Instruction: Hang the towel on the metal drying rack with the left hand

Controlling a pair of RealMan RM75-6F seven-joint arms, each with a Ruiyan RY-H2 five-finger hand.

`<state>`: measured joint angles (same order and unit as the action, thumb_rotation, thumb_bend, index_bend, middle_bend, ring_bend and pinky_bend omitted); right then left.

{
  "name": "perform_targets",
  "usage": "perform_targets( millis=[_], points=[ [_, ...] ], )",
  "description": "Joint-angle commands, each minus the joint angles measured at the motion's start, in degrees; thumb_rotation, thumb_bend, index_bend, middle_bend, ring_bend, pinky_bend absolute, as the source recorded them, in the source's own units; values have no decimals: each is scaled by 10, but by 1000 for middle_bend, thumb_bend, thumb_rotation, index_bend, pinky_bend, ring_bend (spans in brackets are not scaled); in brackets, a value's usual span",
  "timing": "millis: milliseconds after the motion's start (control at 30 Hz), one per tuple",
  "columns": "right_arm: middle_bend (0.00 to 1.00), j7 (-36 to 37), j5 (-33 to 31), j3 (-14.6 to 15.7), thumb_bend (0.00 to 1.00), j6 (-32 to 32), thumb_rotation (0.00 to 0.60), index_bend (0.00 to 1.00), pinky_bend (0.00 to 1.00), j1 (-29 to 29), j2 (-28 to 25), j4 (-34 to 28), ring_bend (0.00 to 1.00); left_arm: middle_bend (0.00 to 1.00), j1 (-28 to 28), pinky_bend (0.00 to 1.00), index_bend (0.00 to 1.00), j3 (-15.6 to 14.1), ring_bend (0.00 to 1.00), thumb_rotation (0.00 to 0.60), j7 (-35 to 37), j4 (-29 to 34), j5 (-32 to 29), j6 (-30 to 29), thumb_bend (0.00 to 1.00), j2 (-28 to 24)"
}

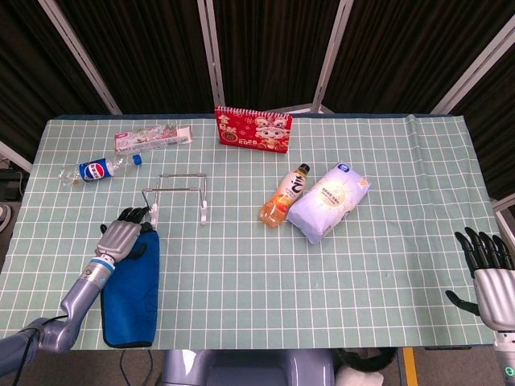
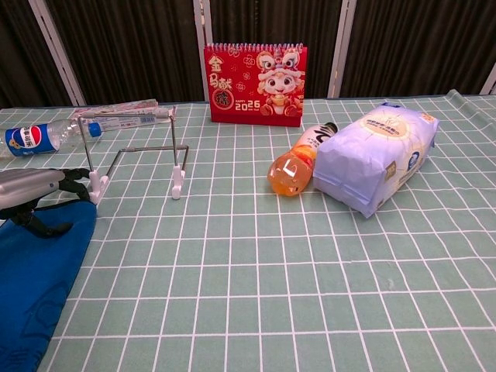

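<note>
Head view: blue towel (image 1: 131,288) lies flat on the green checked mat (image 1: 386,257), near-left corner, long axis running near-far. Left hand (image 1: 122,236) sits at the towel's far edge, fingers curled over the cloth toward the rack; whether it actually has a grip on the fabric – can't tell from here. Metal drying rack (image 1: 179,195) stands upright just beyond the hand, w/ white feet, nothing hung on it. Right hand (image 1: 488,269) is at the near-right edge off the mat, fingers spread, holding nothing. Far left: Pepsi bottle (image 1: 100,169) on its side, clear flat package (image 1: 153,137) beyond it. Red desk calendar (image 1: 253,128) at far centre. Orange drink bottle (image 1: 285,195) lies touching a pale blue tissue pack (image 1: 328,200), right of centre.

Chest view: left hand (image 2: 35,189) comes in from the left edge, dark fingers bent down onto the towel's (image 2: 35,287) far edge, close to the rack's (image 2: 136,151) near-left foot. Grip itself hidden; towel otherwise on the mat (image 2: 310,294). Right hand not visible here. Calendar (image 2: 255,84) behind, orange bottle (image 2: 297,163) against tissue pack (image 2: 377,156) on the right, Pepsi bottle (image 2: 39,136) far left.
</note>
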<state>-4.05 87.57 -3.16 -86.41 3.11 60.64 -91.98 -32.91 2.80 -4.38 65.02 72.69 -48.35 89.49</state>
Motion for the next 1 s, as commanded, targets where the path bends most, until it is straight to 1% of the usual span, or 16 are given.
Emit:
perform_targets(
  millis=[33,133,200,267,567,833,1000],
  points=[
    [0,0,0,0,0,0,600,47,0,0,0,0,0,0,0,0,387,0,0,600,0,1,-1,1,484,-1],
    [0,-1,0,0,0,0,600,50,0,0,0,0,0,0,1,0,495,0,0,600,2,4,0,-1,483,-4],
    [0,-1,1,0,0,0,600,53,0,0,0,-1,0,0,3,0,586,1,0,600,3,7,0,-4,483,-7],
    [0,-1,2,1,0,0,600,55,0,0,0,-1,0,0,5,0,623,1,0,600,1,11,0,-9,484,-11],
    [0,1,7,2,0,-4,600,61,0,-1,-1,-3,0,0,21,0,672,-6,0,600,-17,51,8,-38,484,-35],
    [0,4,11,3,0,-10,600,68,0,-3,-4,-4,0,0,31,0,688,-11,0,600,-35,89,22,-66,484,-55],
    [0,8,14,4,0,-12,600,71,0,-4,-5,-5,0,0,41,0,738,-18,0,600,-47,120,41,-94,482,-72]
  ],
)
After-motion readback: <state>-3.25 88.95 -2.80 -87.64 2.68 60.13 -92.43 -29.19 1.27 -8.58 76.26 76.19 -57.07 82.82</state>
